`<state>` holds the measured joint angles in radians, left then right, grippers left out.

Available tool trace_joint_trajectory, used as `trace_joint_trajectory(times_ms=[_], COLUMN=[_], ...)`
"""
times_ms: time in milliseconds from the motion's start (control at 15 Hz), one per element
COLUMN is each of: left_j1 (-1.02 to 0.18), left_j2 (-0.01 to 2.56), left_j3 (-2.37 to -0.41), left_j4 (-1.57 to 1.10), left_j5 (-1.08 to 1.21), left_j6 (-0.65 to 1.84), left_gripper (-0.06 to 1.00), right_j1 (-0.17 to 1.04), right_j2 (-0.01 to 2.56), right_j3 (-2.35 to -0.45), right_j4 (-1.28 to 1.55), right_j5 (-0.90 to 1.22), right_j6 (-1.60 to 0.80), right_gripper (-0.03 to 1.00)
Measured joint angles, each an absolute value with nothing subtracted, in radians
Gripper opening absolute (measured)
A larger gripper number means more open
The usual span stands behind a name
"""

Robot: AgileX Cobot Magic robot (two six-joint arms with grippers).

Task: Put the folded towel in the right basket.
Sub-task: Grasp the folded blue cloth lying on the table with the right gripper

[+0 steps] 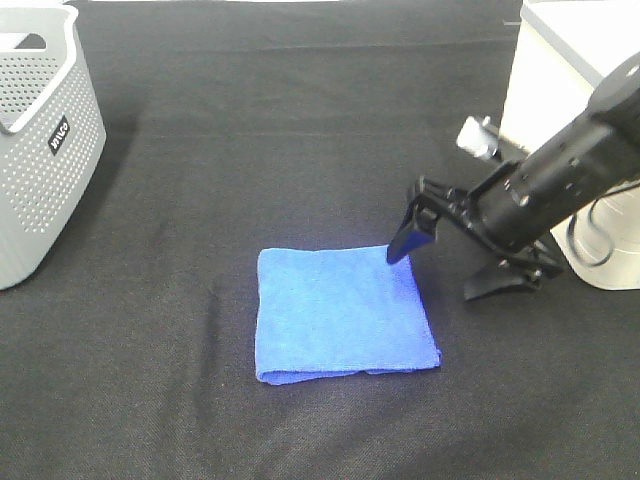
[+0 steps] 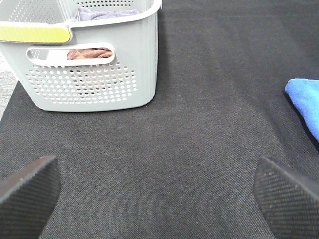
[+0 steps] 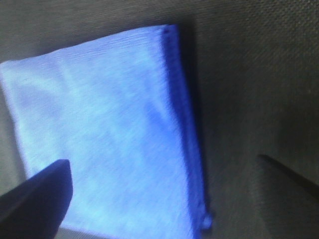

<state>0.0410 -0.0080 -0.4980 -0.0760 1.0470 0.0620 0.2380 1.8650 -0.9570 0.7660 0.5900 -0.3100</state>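
The folded blue towel (image 1: 345, 315) lies flat on the black table cloth, near the middle. My right gripper (image 1: 440, 270) is open and low at the towel's far right corner, one finger (image 1: 402, 245) at the towel's edge and the other (image 1: 495, 285) on the cloth beside it. In the right wrist view the open gripper (image 3: 164, 191) straddles the towel's (image 3: 99, 134) thick folded edge. The right basket (image 1: 560, 70) shows only as a pale wall at the far right. My left gripper (image 2: 159, 199) is open and empty, and a towel corner (image 2: 306, 99) shows at the side of its view.
A grey perforated basket (image 1: 40, 140) stands at the far left; in the left wrist view it (image 2: 89, 79) holds some clothes. The lower part of the right basket stands behind the right arm. The black cloth (image 1: 300, 120) covers the table.
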Motion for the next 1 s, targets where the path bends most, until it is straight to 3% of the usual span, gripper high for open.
trace_joint_trajectory(times_ms=[600,867,1000], left_j1=[0.041,0.041,0.041], left_j2=[-0.008,-0.008,-0.008], left_j3=[-0.498,-0.498,-0.498], left_j4=[-0.076,-0.076,-0.076], left_j5=[1.047,1.047,1.047], left_j6=[0.062,0.062,0.062], left_gripper=[0.98,0.98,0.98], right_j1=[0.246,0.405,0.424], right_j2=[1.984,2.050,2.070], right_j3=[-0.971,-1.027,-1.064], right_j4=[0.834,0.911,0.916], right_j5=[0.511,0.438,0.458], right_j6=[-0.375,-0.380,-0.329], right_gripper=[0.93,0.91,0.88])
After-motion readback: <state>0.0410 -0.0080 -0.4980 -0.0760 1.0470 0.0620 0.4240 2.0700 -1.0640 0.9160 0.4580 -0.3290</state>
